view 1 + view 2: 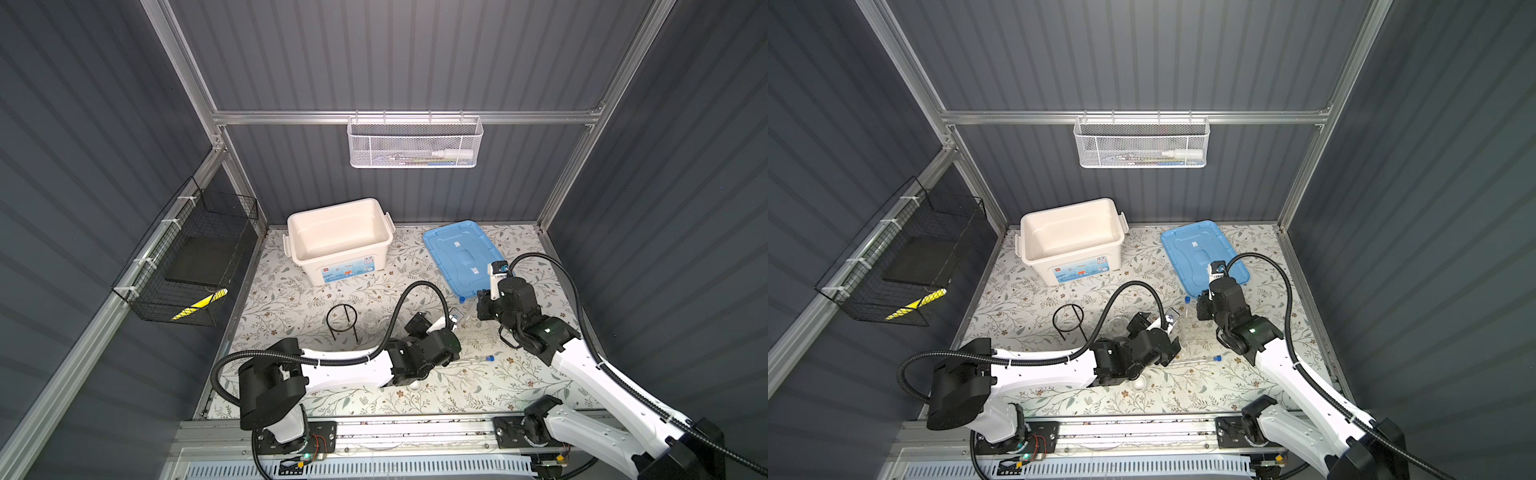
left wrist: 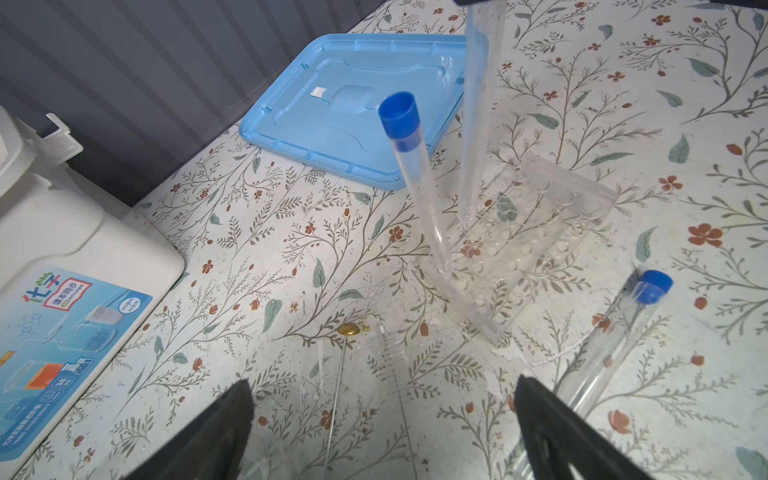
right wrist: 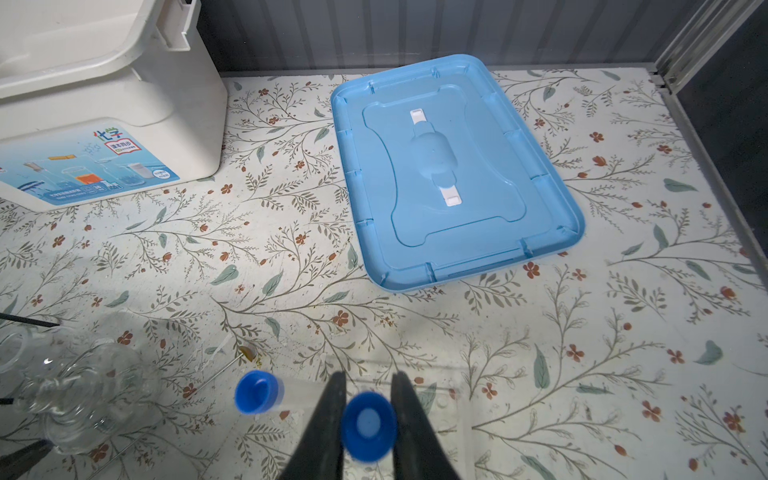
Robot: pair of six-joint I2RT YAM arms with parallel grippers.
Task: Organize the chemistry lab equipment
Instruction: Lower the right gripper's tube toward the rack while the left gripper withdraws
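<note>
**Right gripper** [image 3: 369, 390], lower centre of the right wrist view: jaws clamped on the blue cap of the held test tube [image 3: 368, 426]. Left gripper [image 2: 382, 382] gapes wide, holding nothing. The step appears to be seating the tube in the clear rack [image 2: 536, 245]: lower it plumb and release only once it bottoms. Only the left wrist view shows the tube's foot reaching the rack at centre frame, beside a leaning seated tube [image 2: 415, 178].

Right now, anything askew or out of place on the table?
Yes. One blue-capped tube leans sideways in the clear rack instead of standing upright; a second tube lies flat on the table beside it.
</note>
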